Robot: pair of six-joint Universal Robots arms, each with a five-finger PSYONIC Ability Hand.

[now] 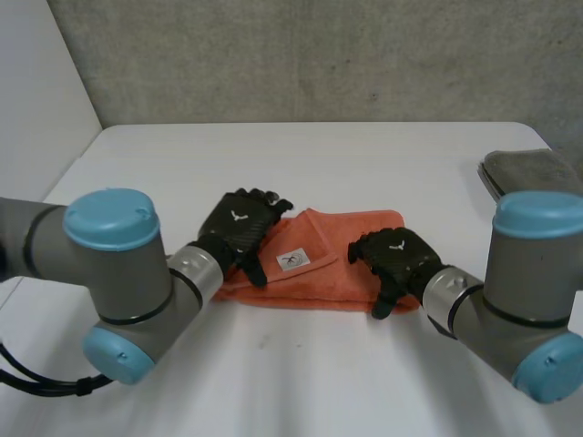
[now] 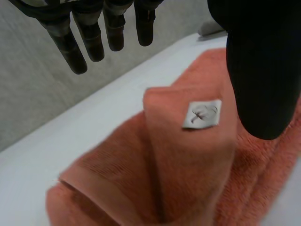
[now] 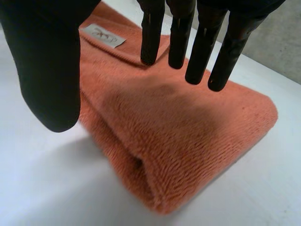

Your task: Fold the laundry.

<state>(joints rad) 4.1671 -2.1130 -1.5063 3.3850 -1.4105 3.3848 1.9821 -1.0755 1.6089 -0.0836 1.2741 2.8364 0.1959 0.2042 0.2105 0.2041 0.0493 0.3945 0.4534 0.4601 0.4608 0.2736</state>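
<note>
towel: folded lengthwise on desk (label flap loose)
left hand, right hand: fingers spread, holding nothing
remaining: perhaps one fold

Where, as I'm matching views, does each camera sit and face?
Head view: behind the arms, looking down at the table; shows both arms, left hand, right hand.
Left wrist view: on that wrist, looking along its hand onto the folded towel.
Right wrist view: on that wrist, along its hand onto the towel's end.
All share the label.
</note>
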